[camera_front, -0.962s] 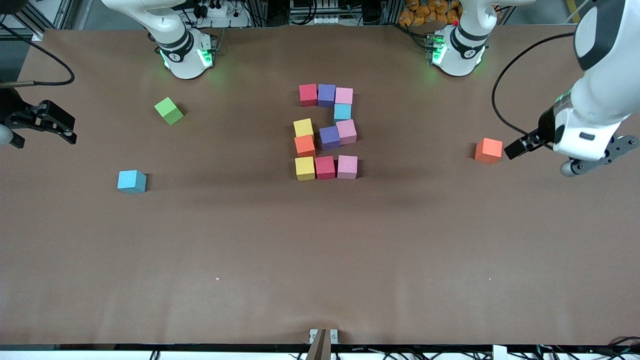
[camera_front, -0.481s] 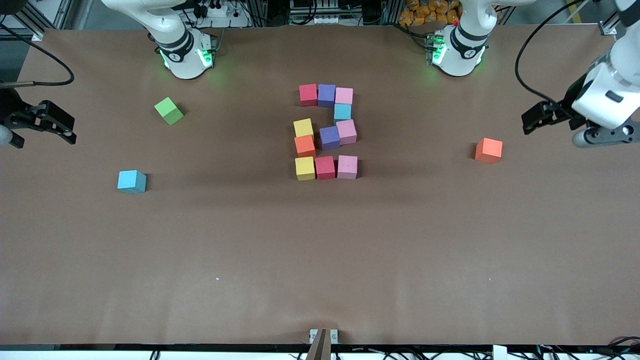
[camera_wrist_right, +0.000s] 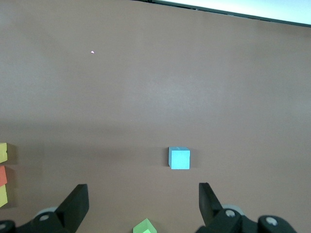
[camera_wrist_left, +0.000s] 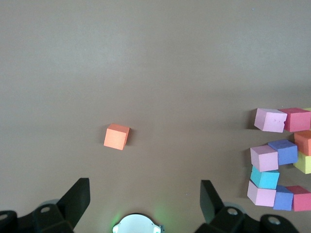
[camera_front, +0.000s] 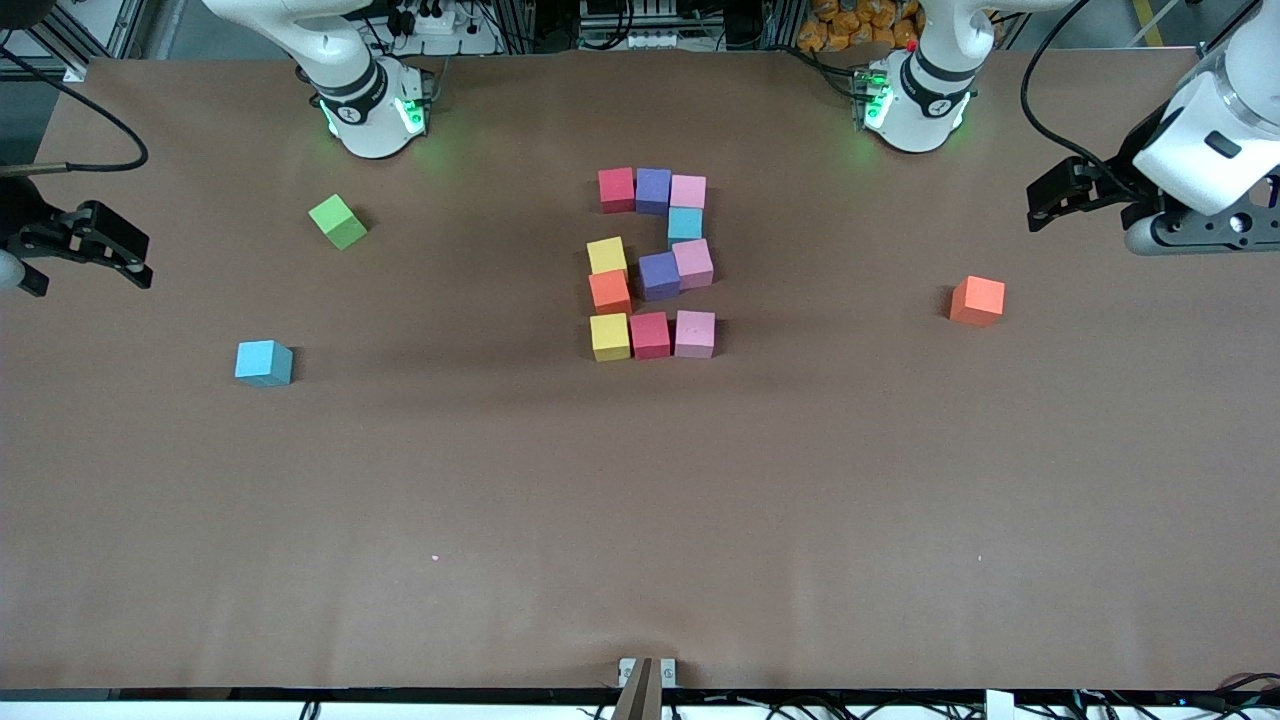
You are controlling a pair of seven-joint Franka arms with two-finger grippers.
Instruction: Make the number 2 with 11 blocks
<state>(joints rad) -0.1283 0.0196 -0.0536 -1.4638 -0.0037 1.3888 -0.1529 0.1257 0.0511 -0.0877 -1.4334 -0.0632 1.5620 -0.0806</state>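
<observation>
Front view: 11 blocks [camera_front: 655, 264] sit mid-tabletop [camera_front: 640, 500], touching, reading as a 2, apparently finished. Left wrist view: left tool [camera_wrist_left: 144, 200] spread, empty, over a spare orange cube [camera_wrist_left: 116, 137]. Right wrist view: right tool [camera_wrist_right: 144, 201] spread, empty, waiting.

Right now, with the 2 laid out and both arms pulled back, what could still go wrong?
1. The middle row is crooked: the purple block and pink block sit skewed, so a nudge to straighten them could shove neighbours.
2. Loose orange, blue and green blocks lie apart; grabbing one would spoil the count.
3. The open left gripper hangs above the orange one; the open right gripper waits.
</observation>
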